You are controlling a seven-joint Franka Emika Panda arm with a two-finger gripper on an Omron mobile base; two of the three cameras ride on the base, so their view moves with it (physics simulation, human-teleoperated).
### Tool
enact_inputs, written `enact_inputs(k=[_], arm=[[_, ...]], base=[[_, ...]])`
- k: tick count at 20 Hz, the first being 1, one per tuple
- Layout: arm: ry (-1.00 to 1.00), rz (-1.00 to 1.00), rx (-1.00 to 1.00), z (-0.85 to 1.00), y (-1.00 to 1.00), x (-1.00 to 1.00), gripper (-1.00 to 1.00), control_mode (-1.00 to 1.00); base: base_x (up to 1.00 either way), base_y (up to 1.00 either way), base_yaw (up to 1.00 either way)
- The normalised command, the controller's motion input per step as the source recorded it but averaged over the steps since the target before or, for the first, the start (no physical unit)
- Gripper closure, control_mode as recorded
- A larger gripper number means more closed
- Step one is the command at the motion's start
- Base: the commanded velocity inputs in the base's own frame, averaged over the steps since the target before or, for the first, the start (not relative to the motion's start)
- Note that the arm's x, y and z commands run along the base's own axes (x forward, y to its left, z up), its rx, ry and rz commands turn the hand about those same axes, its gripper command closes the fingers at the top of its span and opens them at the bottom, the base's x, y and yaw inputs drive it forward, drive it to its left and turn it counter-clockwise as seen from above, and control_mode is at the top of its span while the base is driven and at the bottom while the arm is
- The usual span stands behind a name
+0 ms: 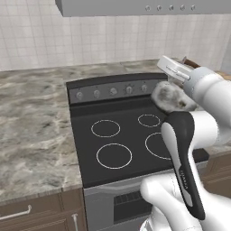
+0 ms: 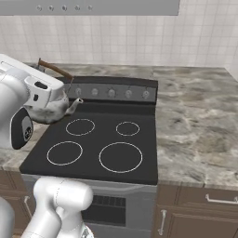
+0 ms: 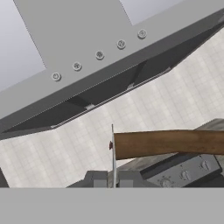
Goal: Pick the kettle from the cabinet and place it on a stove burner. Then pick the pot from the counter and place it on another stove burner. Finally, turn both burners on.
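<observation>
kettle carried in toward the stove, jaws clamped on its handle

the gripper [image 2: 51,93] is closed on the thin brown handle [image 3: 168,143] of the kettle [image 2: 55,110], which hangs from it with its spout toward the burners, in front of the middle of the stove [image 2: 93,162] and clear of the glass. carrying it by the arched handle keeps the body low, likely so it can be set on one of the ringed burners, the front ones being nearest. the knobs [image 2: 111,93] sit along the back panel, under the range hood [image 3: 100,57]. the counter [image 1: 31,131] flanks the stove. no brand or writing can be read; small marks on the arm are too blurred.
</observation>
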Motion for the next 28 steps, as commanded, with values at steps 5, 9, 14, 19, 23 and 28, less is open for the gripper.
enact_inputs(k=[5,9,14,19,23,28], arm=[[0.0,0.0,0.0,0.0,0.0,0.0,1.0,1.0],[0.0,0.0,0.0,0.0,0.0,0.0,1.0,1.0],[0.0,0.0,0.0,0.0,0.0,0.0,1.0,1.0],[0.0,0.0,0.0,0.0,0.0,0.0,1.0,1.0],[0.0,0.0,0.0,0.0,0.0,0.0,1.0,1.0],[0.0,0.0,0.0,0.0,0.0,0.0,1.0,1.0]], base=[[0.24,0.12,0.0],[0.25,0.09,0.0],[0.29,0.05,0.0],[0.34,0.04,0.0],[0.28,0.01,0.0],[0.16,0.05,0.0]])
